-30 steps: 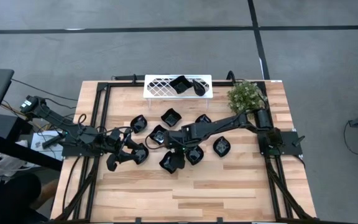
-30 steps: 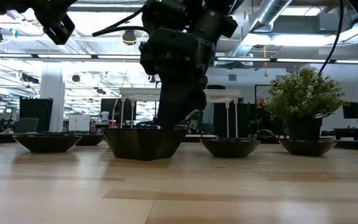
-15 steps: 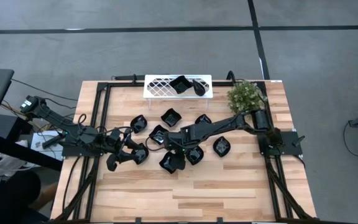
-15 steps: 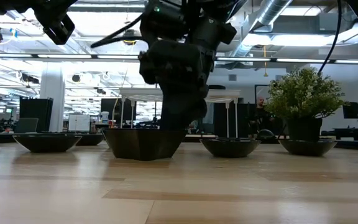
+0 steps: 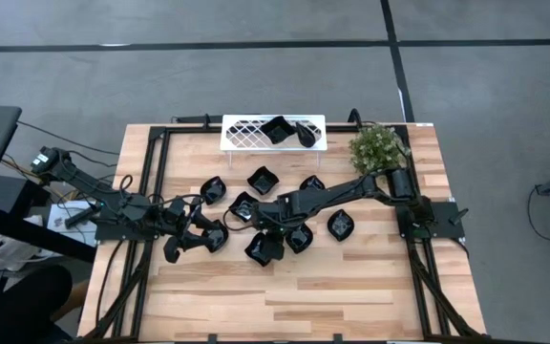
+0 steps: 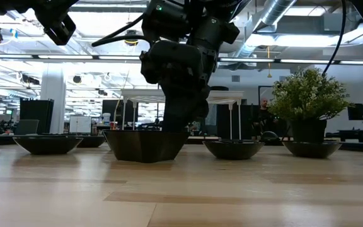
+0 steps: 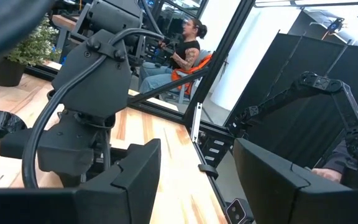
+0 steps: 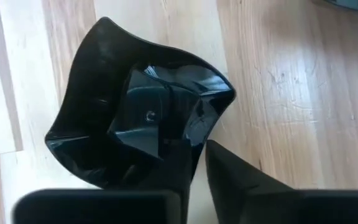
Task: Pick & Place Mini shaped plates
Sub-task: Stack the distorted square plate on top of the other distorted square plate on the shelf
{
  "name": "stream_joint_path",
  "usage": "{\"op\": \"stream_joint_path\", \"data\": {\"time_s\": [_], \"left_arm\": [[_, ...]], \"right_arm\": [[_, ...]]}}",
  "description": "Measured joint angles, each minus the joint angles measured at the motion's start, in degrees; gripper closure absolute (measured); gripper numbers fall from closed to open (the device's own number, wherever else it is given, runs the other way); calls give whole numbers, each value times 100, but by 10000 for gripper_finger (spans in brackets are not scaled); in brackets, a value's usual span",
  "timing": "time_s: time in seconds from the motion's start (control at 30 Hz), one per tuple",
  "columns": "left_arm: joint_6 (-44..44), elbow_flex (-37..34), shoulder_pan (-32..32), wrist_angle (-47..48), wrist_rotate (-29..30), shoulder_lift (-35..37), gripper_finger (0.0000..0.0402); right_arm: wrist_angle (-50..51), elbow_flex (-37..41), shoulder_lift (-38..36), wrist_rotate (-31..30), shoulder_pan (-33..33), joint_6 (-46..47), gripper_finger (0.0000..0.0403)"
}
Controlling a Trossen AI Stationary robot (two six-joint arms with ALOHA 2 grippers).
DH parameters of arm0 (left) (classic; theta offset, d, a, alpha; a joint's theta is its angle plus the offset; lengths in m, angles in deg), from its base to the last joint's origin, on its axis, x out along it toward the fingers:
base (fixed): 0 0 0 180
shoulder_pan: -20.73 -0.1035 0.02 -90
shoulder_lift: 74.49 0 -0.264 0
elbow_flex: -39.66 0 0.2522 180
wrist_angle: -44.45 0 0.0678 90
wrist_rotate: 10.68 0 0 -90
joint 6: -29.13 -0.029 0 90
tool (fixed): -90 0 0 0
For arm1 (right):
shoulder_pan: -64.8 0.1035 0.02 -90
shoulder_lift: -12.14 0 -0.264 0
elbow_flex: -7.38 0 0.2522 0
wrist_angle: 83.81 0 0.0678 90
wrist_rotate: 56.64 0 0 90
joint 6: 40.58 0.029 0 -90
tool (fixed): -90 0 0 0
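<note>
Several glossy black mini plates lie on the wooden table. My right gripper [image 5: 268, 239] reaches in from the right and stands down in a wavy-edged square plate [image 5: 264, 248], which rests on its base on the table in the low view [image 6: 145, 144]; the gripper is shut on its rim. My left gripper [image 7: 197, 186] is open and empty, held above the table's left side [image 5: 187, 239]. A white lattice tray [image 5: 246, 132] at the far edge holds two black plates [image 5: 277, 129]. My right gripper has the wavy square plate by its rim at one side [image 8: 199, 144]. One finger [image 8: 166, 180] is inside the dish and the other [image 8: 241, 186] is outside it. The fingers come from above, pointing down. The plate sits level with its base on the table.
Other black plates lie close around: [image 5: 300, 237], [image 5: 340, 225], [image 5: 243, 205], [image 5: 213, 189], [image 5: 263, 179], [image 5: 311, 183]. A potted plant [image 5: 378, 146] stands at the far right. The near half of the table is bare wood. A seated person [image 7: 179, 53] shows beyond the table.
My right gripper has sunk a little toward the wavy square plate. The plate has stayed on the table.
</note>
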Motion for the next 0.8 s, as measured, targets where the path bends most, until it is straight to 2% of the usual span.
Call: {"op": "stream_joint_path", "data": {"time_s": [0.17,0.47,0.8], "left_arm": [[0,0,0,-2,1,2,197],[0,0,-1,-1,1,0,197],[-103,0,-2,-1,2,1,197]], "right_arm": [[-9,0,0,2,-2,-2,398],[146,0,-179,10,-78,-19,399],[377,0,-1042,20,-293,-44,399]]}}
